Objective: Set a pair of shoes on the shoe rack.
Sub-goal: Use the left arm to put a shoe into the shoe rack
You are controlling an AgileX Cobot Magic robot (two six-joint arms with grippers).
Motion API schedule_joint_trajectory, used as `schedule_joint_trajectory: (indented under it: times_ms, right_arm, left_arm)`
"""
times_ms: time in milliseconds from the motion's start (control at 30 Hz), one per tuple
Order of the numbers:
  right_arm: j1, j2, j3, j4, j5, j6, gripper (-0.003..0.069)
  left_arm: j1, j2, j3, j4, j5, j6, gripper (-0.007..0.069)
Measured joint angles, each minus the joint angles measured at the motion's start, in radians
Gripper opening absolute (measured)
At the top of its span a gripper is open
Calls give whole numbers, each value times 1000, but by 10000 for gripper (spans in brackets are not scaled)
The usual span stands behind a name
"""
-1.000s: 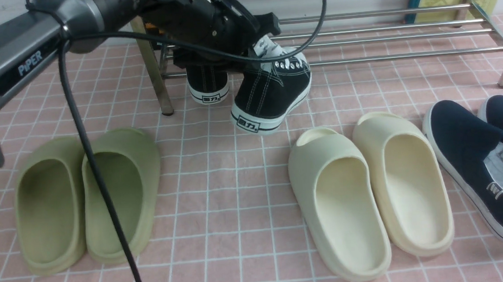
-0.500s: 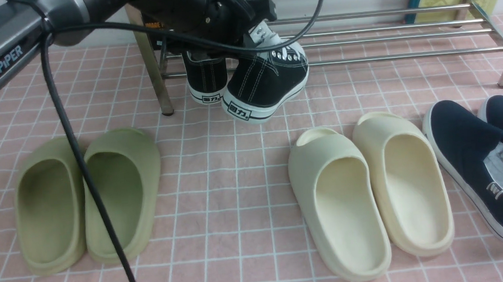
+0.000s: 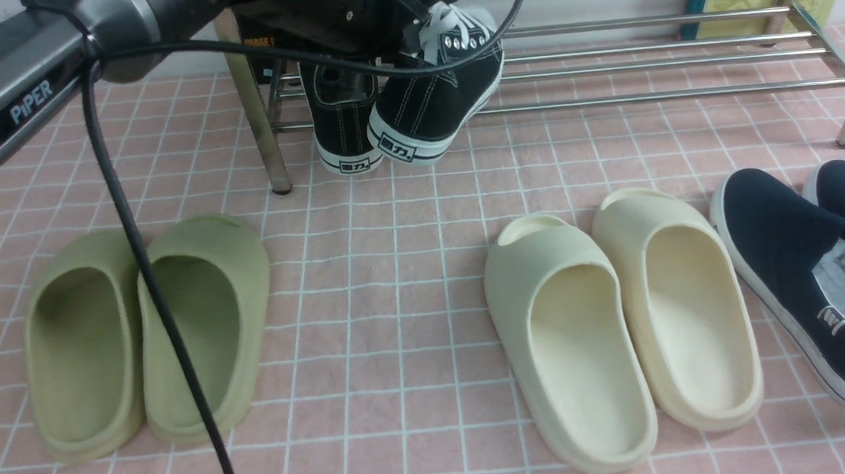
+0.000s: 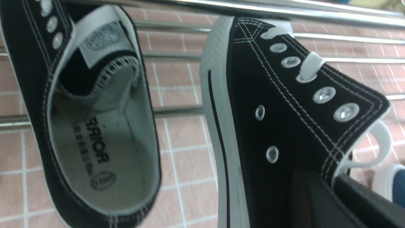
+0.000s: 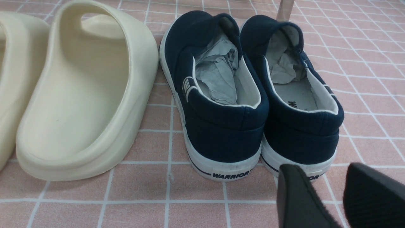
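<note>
Front view: the sneaker (image 3: 442,90) pinched at its side by the left gripper (image 4: 330,186) has risen at upper centre, nearing the rack (image 3: 651,96) level.

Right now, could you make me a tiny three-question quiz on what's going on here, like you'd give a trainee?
1. True or false: the left gripper is closed on a black sneaker.
2. Which slippers sit nearer the navy shoes: A) the green ones, or B) the cream ones?
3. Fill in the blank: the shoe rack is made of shiny ____ tubes.

Key: 1. True. 2. B. 3. Metal.
</note>
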Motion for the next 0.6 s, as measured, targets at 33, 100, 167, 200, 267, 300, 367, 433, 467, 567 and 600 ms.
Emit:
schedule_joint_trajectory:
  times_ms: [33,100,167,200,267,300,367,433,467,567,600]
  right_arm:
    - [0,0,0,0,0,0,240]
    - [0,0,0,0,0,0,240]
    - [0,0,0,0,0,0,240]
    - [0,0,0,0,0,0,240]
    - [0,0,0,0,0,0,240]
    - [0,0,0,0,0,0,240]
    - [0,0,0,0,0,0,240]
    - [0,0,0,-2,0,0,240]
    - [0,0,0,-3,0,0,240]
    - [0,0,0,-8,0,0,240]
    - [0,0,0,-8,0,0,240]
  left_arm:
    - [0,14,0,3,-18,-10,30]
    - [0,54,0,5,-68,-31,30]
    - [0,89,0,5,-103,-43,30]
    - [0,116,0,3,-137,-49,30]
    - [2,126,1,3,-170,-53,30]
    - [2,126,1,3,-175,-53,30]
    - [3,126,1,3,-232,-54,30]
    - [3,127,1,4,-275,-54,30]
    - [3,130,1,8,-285,-54,30]
    - [3,138,1,29,-297,-55,30]
    - [3,142,1,38,-297,-56,30]
